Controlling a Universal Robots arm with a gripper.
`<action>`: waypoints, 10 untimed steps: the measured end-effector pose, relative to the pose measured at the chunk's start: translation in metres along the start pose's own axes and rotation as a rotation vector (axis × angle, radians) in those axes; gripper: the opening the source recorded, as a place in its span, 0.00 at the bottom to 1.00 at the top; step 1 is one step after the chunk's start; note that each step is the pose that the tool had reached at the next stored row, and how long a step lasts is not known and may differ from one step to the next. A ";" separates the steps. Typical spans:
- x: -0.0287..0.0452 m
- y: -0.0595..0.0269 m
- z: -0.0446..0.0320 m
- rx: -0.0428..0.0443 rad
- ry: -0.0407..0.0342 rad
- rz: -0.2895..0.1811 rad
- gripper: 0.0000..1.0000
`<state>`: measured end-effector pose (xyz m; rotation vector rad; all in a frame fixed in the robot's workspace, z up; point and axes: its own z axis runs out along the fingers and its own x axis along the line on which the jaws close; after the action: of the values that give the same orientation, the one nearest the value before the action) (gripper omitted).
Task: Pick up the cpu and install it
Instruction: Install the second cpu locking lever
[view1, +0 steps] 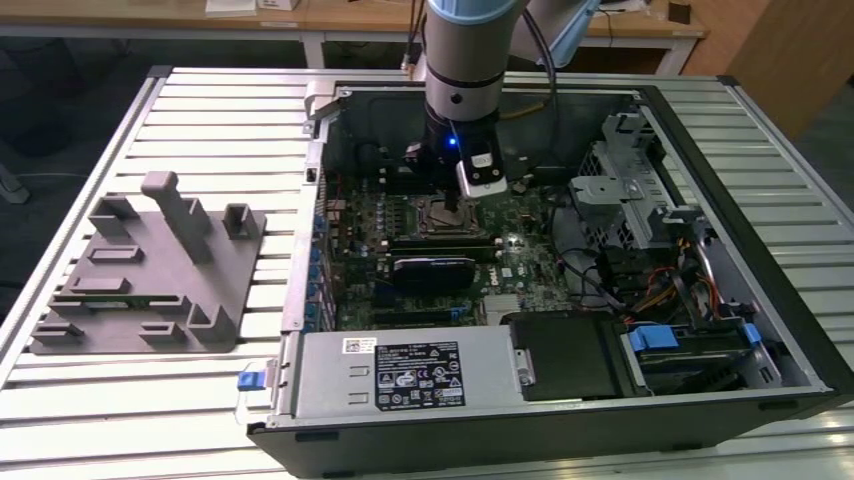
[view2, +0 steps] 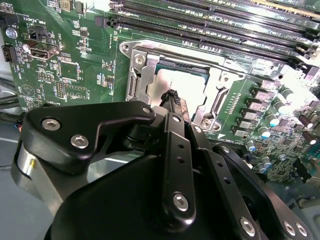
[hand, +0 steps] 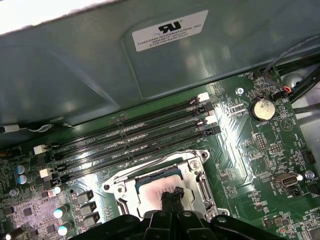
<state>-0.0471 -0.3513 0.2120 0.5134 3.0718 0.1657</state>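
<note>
Green motherboard (hand: 240, 145) holds the socket (hand: 200, 172) where the pale silver cpu (hand: 150, 192) lies flat, closed jaws at its top.

Arm (view1: 461, 45): silver-grey tube, seen at upper centre of the exterior view, topped by a light-blue cap (view1: 470, 10). A black wrist (view1: 441, 125) is fitted below the tube, and a small blue light (view1: 454, 141) is lit on it. A white block (view1: 482, 175) with rounded corners is mounted just under that. A dark cable (view1: 546, 45) is routed alongside the tube.

Gripper (view2: 172, 97), second wrist view: matte black throughout, built of flat rounded links (view2: 90, 127) pinned with silver screws (view2: 181, 201). A silver ring (view2: 22, 162) is seen at its base. In the first wrist view, narrow black fingertips (hand: 166, 194) are seen.
</note>
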 end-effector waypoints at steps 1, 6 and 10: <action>0.0000 0.0000 0.0000 0.0000 0.0000 0.000 0.11; 0.0000 0.0004 -0.0035 0.0001 0.0000 0.000 0.11; 0.0000 0.0012 -0.0108 0.0000 0.0000 0.000 0.11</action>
<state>-0.0471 -0.3514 0.2228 0.5135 3.0718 0.1657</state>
